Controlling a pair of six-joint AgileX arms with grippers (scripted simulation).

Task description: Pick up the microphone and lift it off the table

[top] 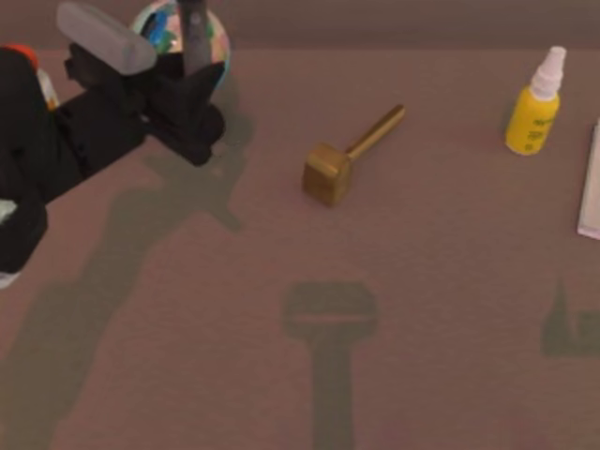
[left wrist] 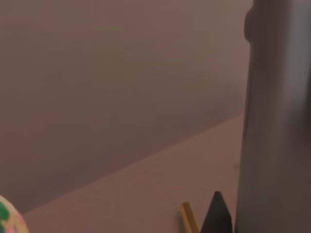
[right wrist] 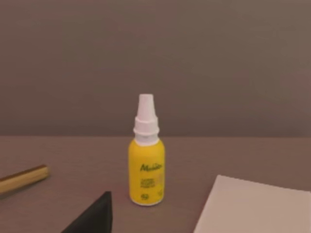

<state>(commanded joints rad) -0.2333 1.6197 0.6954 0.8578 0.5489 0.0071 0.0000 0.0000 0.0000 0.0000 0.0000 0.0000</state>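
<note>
At the far left corner of the counter (top: 422, 281), the microphone (top: 194, 37) is held upright by the left gripper (top: 192, 89), its slim grey handle standing clear above the black jaws, which are clenched on it. In the left wrist view the handle (left wrist: 274, 121) fills one side as a smooth, dull metallic cylinder; its blue foam head is not seen in any view, and whether the foot has left the surface cannot be told. The handle is judged stiff, light and somewhat slippery, so a firm hold on the metal shaft, square across it, is called for; the foam head would be expected to give under pressure and offers a poor hold. A slow, straight rise is advised so that the smooth shaft is not allowed to slide or tilt in the jaws.

Just behind the gripper a rounded ball with a many-coloured pattern (top: 159, 23) is partly hidden. Near the middle a gold hammer (top: 347, 159) lies flat, square head and straight shaft, hard and polished. Toward the right a small yellow bottle (top: 534, 108) with a white nozzle stands upright, glossy plastic by its look, and a flat white sheet (top: 591, 183) lies at the right edge. The right gripper (right wrist: 95, 216) is seen only as one dark fingertip in its own wrist view, parked on the right.
</note>
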